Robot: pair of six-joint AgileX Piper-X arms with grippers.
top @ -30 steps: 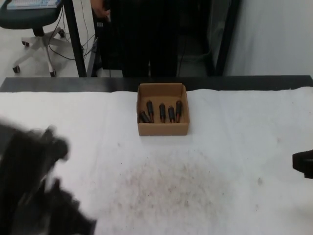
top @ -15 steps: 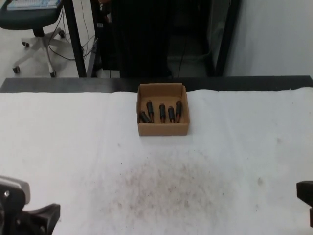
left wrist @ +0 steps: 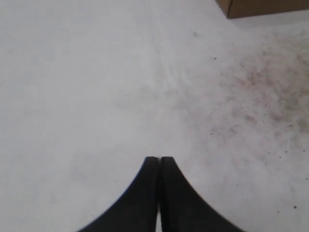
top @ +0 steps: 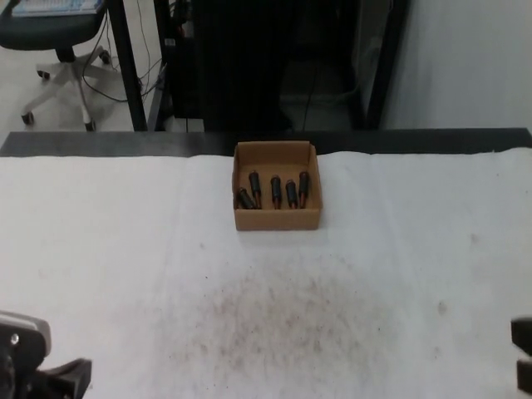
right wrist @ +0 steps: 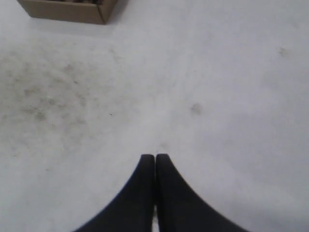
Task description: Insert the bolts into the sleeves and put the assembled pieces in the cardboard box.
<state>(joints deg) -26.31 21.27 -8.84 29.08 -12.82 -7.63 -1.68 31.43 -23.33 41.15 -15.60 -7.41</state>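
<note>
Black and tapered, the two fingers of the left gripper [left wrist: 158,160] are being held pressed together, tip against tip, with nothing being gripped between them, over the white cloth [left wrist: 77,87] that is covering the bench. The right gripper [right wrist: 155,157] is being held in the same way (fingers fully closed, nothing being carried), likewise over bare cloth. In the high view a part of the left arm [top: 21,345] is being shown at the near left corner, and a small dark part of the right arm [top: 525,337] is being cut off by the near right edge; the two are being held well apart, each far short of the box. Between them, and a little farther out, a patch of brownish specks [top: 283,312] is being shown on the cloth. Beyond that patch the cardboard box [top: 277,219] is being supported by the cloth, near its far edge and about midway across the bench, open at the top. Five dark assembled pieces [top: 275,192] are being held inside it, four being laid roughly side by side with their lengths running away from the arms and the fifth, at the left end, being tilted across. Farther off, the dark bench edge [top: 100,143] is being left uncovered, and behind it an office chair [top: 58,37] is being seen on the floor.
</note>
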